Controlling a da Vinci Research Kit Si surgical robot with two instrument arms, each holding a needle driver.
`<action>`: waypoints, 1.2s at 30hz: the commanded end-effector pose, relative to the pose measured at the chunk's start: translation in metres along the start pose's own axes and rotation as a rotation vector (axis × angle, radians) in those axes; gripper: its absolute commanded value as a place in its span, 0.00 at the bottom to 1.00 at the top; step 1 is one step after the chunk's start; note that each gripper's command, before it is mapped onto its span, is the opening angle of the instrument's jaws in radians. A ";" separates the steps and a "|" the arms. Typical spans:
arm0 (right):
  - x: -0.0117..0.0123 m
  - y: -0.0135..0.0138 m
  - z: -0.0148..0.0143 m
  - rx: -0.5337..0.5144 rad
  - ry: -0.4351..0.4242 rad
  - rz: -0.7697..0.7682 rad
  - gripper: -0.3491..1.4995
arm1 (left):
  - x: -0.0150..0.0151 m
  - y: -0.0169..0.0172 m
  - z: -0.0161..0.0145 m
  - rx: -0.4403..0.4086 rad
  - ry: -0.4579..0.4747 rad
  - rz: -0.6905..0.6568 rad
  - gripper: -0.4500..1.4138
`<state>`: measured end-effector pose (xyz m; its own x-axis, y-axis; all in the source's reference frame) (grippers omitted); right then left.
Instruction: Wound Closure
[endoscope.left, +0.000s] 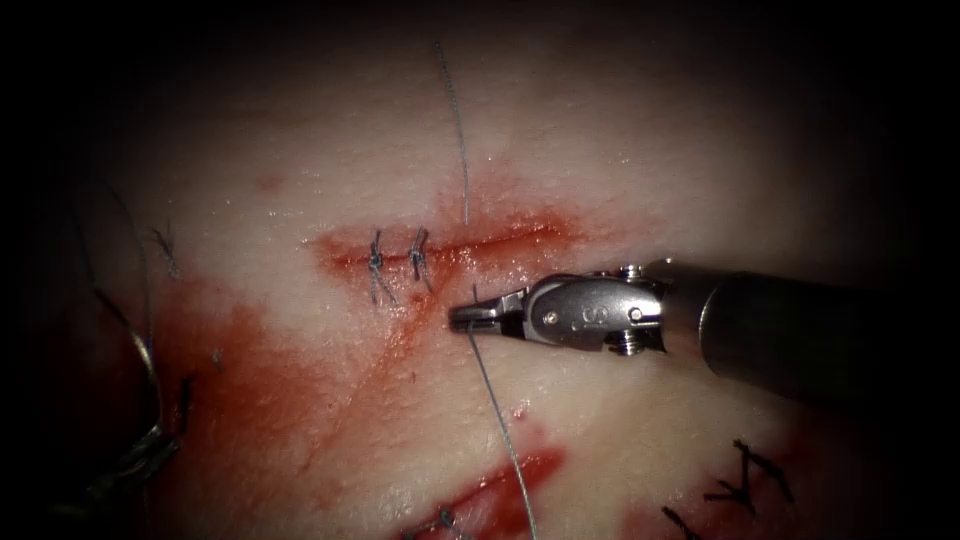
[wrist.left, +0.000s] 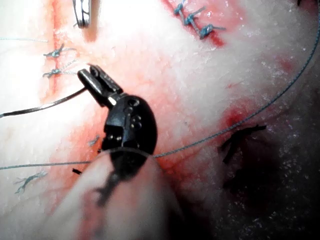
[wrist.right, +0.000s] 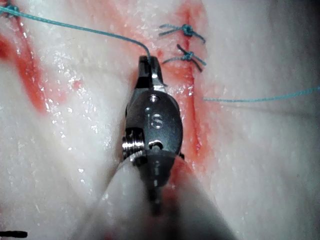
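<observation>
On tissue (endoscope.left: 620, 160): several stitches (endoscope.left: 398, 258), one thread (endoscope.left: 500, 420).

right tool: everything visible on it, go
The right arm's tool is a silver metal wristed head on a dark shaft entering from the right. Its short jaws are shut on the thread just below the cut, right of two knotted stitches. The thread runs down across the tissue from the jaws. No needle in them.

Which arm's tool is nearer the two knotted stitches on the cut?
Right. The right tool, shut on the thread, sits just beside the stitches; the left tool lies far off to the left.
</observation>
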<state>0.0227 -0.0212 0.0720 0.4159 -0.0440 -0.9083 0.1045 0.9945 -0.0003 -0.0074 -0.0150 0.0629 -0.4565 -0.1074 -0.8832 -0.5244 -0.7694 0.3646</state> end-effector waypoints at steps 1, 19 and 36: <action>0.0004 -0.0005 0.0007 0.018 0.000 -0.007 0.00 | -0.0004 0.0002 0.0008 0.001 0.002 0.001 0.00; 0.0047 -0.0056 -0.0001 0.109 0.029 -0.009 0.00 | -0.0003 0.0003 0.0008 0.002 0.001 0.002 0.00; 0.0040 0.0002 -0.0084 -0.040 -0.128 0.082 0.76 | -0.0005 0.0002 0.0008 0.002 0.001 0.002 0.00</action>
<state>0.0163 -0.0213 0.0642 0.5387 0.0302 -0.8419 0.0288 0.9981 0.0542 -0.0073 -0.0150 0.0631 -0.4579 -0.1077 -0.8825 -0.5251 -0.7682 0.3662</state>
